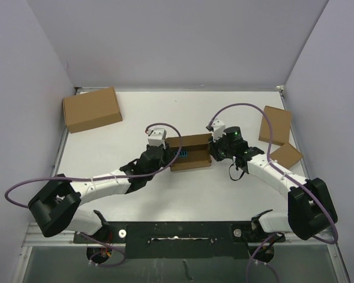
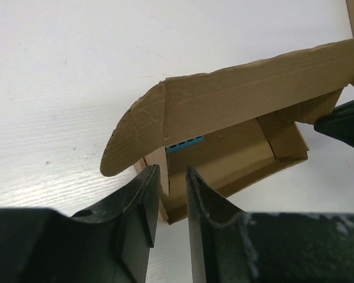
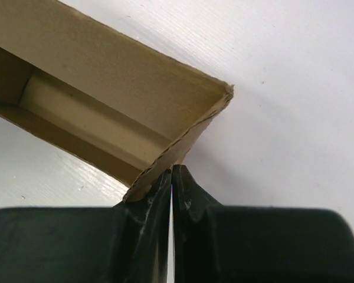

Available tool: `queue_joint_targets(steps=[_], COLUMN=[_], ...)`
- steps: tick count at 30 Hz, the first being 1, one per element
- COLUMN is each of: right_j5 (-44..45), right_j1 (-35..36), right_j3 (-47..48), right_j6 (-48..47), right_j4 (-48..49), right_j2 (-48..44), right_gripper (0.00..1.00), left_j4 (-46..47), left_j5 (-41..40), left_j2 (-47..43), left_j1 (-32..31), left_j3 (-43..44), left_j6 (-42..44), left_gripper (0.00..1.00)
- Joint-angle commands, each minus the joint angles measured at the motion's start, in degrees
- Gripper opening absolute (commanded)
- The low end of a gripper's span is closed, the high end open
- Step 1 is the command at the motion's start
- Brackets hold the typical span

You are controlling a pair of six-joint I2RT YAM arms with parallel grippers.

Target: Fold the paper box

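Note:
The paper box (image 1: 192, 144) stands half-folded at the table's middle, an open brown tray with a long flap raised over it. In the left wrist view that flap (image 2: 242, 100) arches above the tray. My left gripper (image 2: 172, 172) is at the box's left end, jaws a little apart, open, with the thin end wall's edge standing between the tips next to the left finger. My right gripper (image 3: 172, 170) is shut at the box's right end. Its tips meet just under the corner of the paper box (image 3: 106, 65), whose end-flap edge rests on the outside of the left finger.
A larger closed brown carton (image 1: 92, 109) lies at the back left. Two small closed brown boxes (image 1: 275, 125) (image 1: 287, 155) sit at the right, close behind my right arm. A blue patch (image 2: 186, 143) shows inside the tray. Walls close in the table on three sides.

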Motion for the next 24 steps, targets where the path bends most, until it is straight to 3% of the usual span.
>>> queue_joint_targets(steps=[1, 10, 16, 19, 24], right_j5=[2.24, 4.29, 7.40, 8.31, 8.81], right_j1=[0.52, 0.57, 0.88, 1.21, 1.64], right_j3=[0.37, -0.09, -0.37, -0.60, -1.03], right_j6=[-0.62, -1.20, -1.38, -1.63, -2.08], right_j4=[1.44, 1.95, 2.30, 2.74, 2.97], right_j2=[0.49, 0.98, 1.31, 1.49, 2.33], right_gripper=[0.00, 0.00, 0.00, 0.00, 0.00], left_j4=[-0.17, -6.72, -12.90, -15.34, -16.26], left_j5=[2.17, 5.30, 5.70, 4.46, 10.22], left_j2=[-5.96, -15.75, -24.79, -24.49, -18.49], left_j1=[-0.31, -0.25, -0.15, 0.82, 6.92], left_j3=[-1.07, -3.50, -0.33, 3.67, 10.70], left_j6=[0.29, 0.87, 5.03, 7.16, 7.14], left_gripper=[0.25, 0.40, 0.61, 0.67, 0.66])
